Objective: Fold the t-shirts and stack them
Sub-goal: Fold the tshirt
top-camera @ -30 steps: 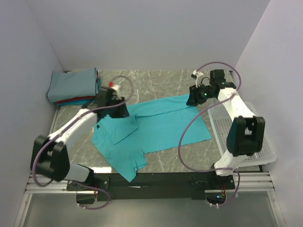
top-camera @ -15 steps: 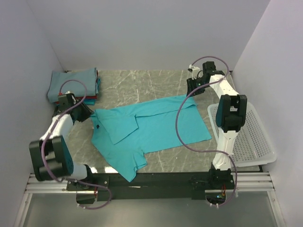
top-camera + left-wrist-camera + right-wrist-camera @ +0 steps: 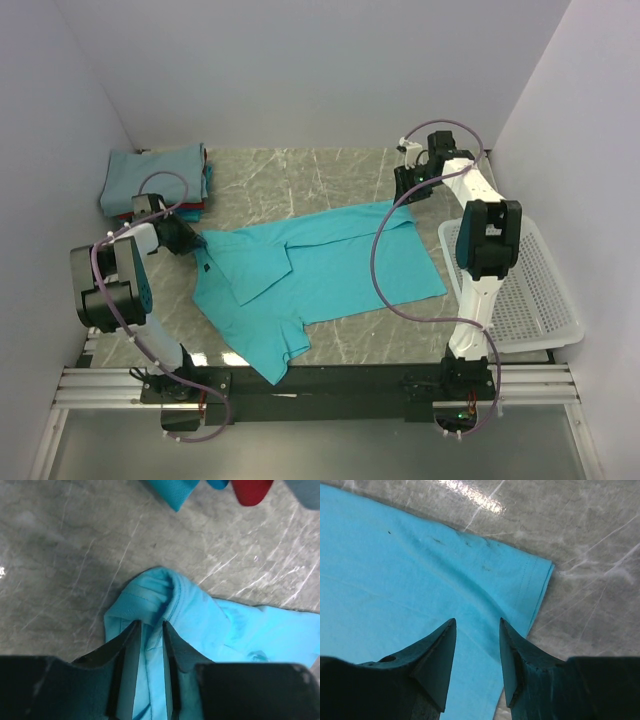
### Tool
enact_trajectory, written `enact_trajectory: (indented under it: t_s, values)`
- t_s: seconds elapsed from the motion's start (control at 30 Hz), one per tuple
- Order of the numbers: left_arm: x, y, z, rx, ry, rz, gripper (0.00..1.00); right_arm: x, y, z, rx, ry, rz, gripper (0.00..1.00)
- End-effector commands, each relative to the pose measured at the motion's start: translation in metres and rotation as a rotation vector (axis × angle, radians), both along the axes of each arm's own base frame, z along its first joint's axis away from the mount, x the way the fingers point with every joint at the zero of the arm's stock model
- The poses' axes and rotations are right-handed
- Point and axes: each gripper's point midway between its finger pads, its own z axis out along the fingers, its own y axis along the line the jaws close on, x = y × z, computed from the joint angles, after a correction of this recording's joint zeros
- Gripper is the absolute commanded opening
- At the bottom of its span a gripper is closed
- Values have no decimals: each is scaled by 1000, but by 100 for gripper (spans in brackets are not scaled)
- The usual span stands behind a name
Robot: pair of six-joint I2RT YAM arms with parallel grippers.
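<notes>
A turquoise t-shirt lies spread on the marble table, with one sleeve folded in over its left part. My left gripper is down at the shirt's far-left corner. In the left wrist view its jaws are open by a narrow gap and straddle a raised ridge of the turquoise cloth. My right gripper is at the shirt's back-right corner. It is open, with its tips just above the hemmed cloth. Folded t-shirts are stacked at the back left, grey-blue on top.
A white mesh basket stands along the table's right edge, beside the right arm. The folded stack's red edge and teal edge lie just beyond the left gripper. White walls close in on three sides.
My left arm swung from over the folded sleeve out to the shirt's left corner, and its jaws have narrowed around the cloth. My right arm moved back to the far-right corner, then held still.
</notes>
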Motion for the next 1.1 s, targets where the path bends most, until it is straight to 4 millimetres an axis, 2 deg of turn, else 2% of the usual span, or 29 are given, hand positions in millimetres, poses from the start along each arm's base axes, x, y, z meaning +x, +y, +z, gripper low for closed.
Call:
enact_trajectory:
  t_s: [0.0, 0.1, 0.27, 0.5, 0.73, 1.07]
  values:
    - [22, 2, 28, 3, -115, -15, 29, 3, -1, 13, 12, -37, 1, 47]
    - [24, 1, 34, 0, -140, -21, 29, 2, -1, 12, 11, -32, 2, 47]
    - [28, 0, 26, -8, -128, -32, 30, 1, -2, 9, 8, -27, 3, 47]
    - [35, 1, 33, 2, -155, -49, 31, 1, -2, 6, 6, -17, 3, 48]
    - [31, 0, 27, -1, -126, -54, 31, 0, -3, 4, 2, -15, 5, 48]
    - [11, 1, 74, 64, -217, -46, 30, 0, -2, 4, 5, -13, 6, 48]
